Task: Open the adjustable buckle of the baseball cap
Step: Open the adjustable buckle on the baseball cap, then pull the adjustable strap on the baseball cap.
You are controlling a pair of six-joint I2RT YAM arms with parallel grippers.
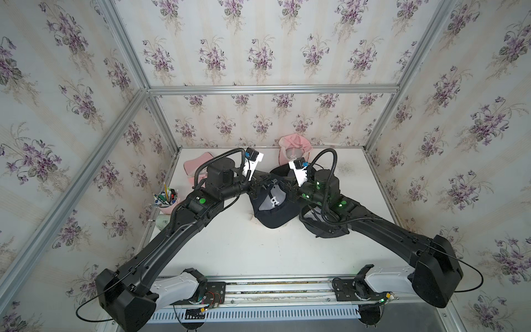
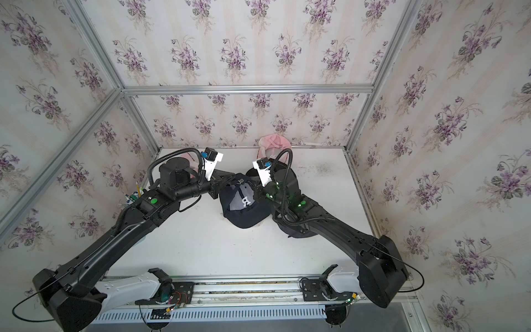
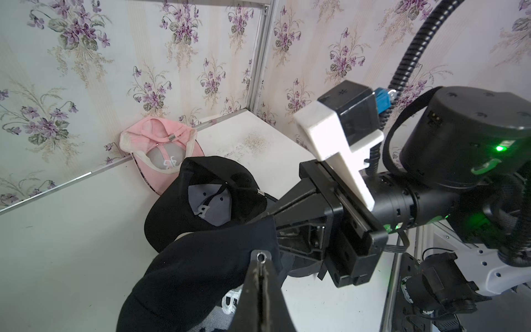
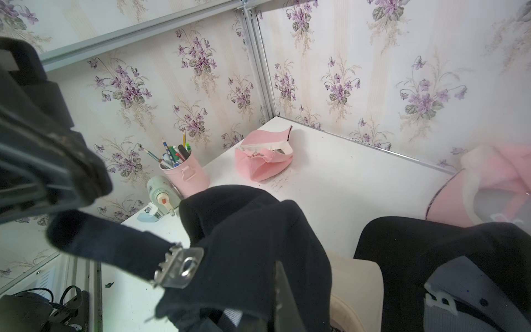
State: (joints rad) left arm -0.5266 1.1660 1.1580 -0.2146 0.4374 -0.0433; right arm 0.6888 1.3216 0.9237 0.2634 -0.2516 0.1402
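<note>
Three walls close me in, all hung with cream wallpaper with pale beige stripes and bunches of purple violets (image 1: 258, 43). Silver aluminium frame bars run along the joins: a horizontal bar (image 1: 273, 89) crosses the back wall, and an upright post (image 3: 260, 57) stands in a far corner. Before me lies a flat white tabletop (image 1: 258, 253), matt and bright, with a patch of dark speckled smudges (image 2: 324, 167) toward its far right corner. Along its near edge run a silver metal rail (image 1: 278, 287) and, nearer still, a pale grey slotted strip (image 1: 273, 314). The light is soft and even, and shadows on the white are faint.
</note>
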